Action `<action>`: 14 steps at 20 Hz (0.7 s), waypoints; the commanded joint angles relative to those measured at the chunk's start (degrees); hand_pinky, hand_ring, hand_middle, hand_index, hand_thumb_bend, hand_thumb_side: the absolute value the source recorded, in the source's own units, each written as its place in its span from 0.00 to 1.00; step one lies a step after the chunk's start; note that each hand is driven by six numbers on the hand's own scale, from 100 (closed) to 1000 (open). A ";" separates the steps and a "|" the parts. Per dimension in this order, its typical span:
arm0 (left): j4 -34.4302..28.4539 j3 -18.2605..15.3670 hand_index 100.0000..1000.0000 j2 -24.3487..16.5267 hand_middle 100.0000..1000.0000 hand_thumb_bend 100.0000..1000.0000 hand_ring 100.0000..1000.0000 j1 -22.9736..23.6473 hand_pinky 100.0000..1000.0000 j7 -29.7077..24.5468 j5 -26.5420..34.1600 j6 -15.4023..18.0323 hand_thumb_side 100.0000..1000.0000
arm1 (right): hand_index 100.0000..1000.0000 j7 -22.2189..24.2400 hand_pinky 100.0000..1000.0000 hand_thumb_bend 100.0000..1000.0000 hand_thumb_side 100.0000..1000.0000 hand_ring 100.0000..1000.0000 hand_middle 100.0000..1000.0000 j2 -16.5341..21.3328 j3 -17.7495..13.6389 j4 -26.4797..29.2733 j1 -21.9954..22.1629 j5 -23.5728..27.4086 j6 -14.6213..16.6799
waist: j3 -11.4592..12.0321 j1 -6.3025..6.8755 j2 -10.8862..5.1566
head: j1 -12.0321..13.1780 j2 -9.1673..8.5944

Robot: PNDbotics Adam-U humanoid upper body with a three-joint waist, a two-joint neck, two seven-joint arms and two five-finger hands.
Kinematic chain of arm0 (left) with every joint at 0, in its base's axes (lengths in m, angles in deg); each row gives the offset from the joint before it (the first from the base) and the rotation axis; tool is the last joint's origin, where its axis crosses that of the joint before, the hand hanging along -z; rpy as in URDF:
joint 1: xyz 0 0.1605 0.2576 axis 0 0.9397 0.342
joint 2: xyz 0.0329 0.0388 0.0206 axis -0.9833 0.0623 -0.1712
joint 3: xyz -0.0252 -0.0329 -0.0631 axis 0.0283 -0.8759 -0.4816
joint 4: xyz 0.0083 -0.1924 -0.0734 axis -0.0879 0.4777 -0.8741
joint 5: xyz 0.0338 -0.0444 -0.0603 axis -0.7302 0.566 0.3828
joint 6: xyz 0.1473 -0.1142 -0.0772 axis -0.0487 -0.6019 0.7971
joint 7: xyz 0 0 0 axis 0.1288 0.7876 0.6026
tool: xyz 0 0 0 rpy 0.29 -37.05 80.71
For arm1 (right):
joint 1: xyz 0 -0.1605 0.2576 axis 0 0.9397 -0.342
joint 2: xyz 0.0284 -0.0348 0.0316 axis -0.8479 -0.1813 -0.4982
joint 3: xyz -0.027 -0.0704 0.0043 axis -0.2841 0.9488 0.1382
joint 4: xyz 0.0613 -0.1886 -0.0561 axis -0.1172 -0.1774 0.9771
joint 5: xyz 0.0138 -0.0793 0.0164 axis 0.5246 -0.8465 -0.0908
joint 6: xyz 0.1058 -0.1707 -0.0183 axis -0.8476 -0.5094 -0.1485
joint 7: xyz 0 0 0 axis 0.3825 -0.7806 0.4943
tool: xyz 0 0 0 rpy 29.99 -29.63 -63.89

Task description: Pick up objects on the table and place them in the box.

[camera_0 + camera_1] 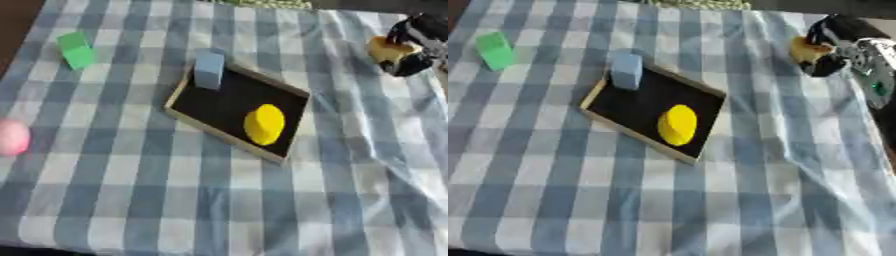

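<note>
Your right hand (833,47) sits at the far right of the table, its dark fingers (411,62) curled round a small orange object (388,50), which shows between them and looks lifted just off the cloth, though you cannot tell for sure whether it has cleared it. Nearer you and to the left of those fingers, well apart from them, lies the box (201,122), a shallow black tray with a pale wooden rim, set askew on the blue and white checked tablecloth (131,200). A yellow oval object (264,124) already lies inside it at the end closer to your fingers; a pale blue block (209,70) stands at the far corner, on or against the rim, and which of the two is hard to say. To do this step well, carry the orange object leftward and toward you, keep it high enough to pass over the rim, and aim for the bare black floor between the yellow and the blue pieces before you uncurl. Farther left still, a green block (77,51) waits on the cloth, and a pink rounded shape (12,137) is cut off by the left eye view's edge. Your left hand shows in neither view, and the orange object's shape is mostly hidden by your fingers.
</note>
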 commanded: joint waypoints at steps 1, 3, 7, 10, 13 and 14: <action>-0.85 -0.45 0.84 -0.90 0.74 0.00 0.78 -0.18 0.90 -0.01 -0.08 0.06 0.61 | 0.61 -0.35 0.72 0.21 0.00 0.68 0.45 4.70 -0.89 7.41 0.71 3.83 -0.38 | -0.11 0.69 -0.27 | 0.20 -0.40; -0.85 -0.43 0.84 -1.00 0.74 0.00 0.78 -0.24 0.90 -0.04 -0.15 0.08 0.61 | 0.61 0.74 0.72 0.20 0.00 0.68 0.45 6.86 -0.56 14.46 2.48 7.04 -0.60 | -0.19 0.61 -0.21 | 0.24 -0.30; -0.85 -0.32 0.84 -1.24 0.74 0.00 0.78 -0.45 0.90 -0.15 -0.18 0.13 0.61 | 0.61 4.91 0.72 0.18 0.00 0.68 0.45 11.20 0.57 30.98 6.11 13.75 -0.54 | -0.28 0.50 -0.16 | 0.16 -0.25; -0.85 -0.19 0.84 -1.32 0.74 0.00 0.78 -0.63 0.90 -0.31 -0.08 0.12 0.61 | 0.61 8.03 0.72 0.17 0.00 0.68 0.45 12.88 1.50 40.92 7.24 18.36 -1.08 | -0.23 0.40 -0.27 | 0.06 -0.24; -0.85 -0.07 0.84 -1.35 0.74 0.00 0.78 -0.71 0.90 -0.50 0.03 0.07 0.61 | 0.61 10.30 0.72 0.17 0.00 0.68 0.45 13.54 2.98 48.41 7.04 21.26 -1.40 | 0.00 0.22 -0.44 | -0.02 -0.32; -0.85 -0.07 0.84 -1.36 0.74 0.00 0.78 -0.70 0.90 -0.53 0.05 0.06 0.61 | 0.61 10.96 0.72 0.16 0.00 0.68 0.45 13.63 3.42 50.32 6.88 22.07 -1.63 | 0.05 0.16 -0.49 | -0.03 -0.33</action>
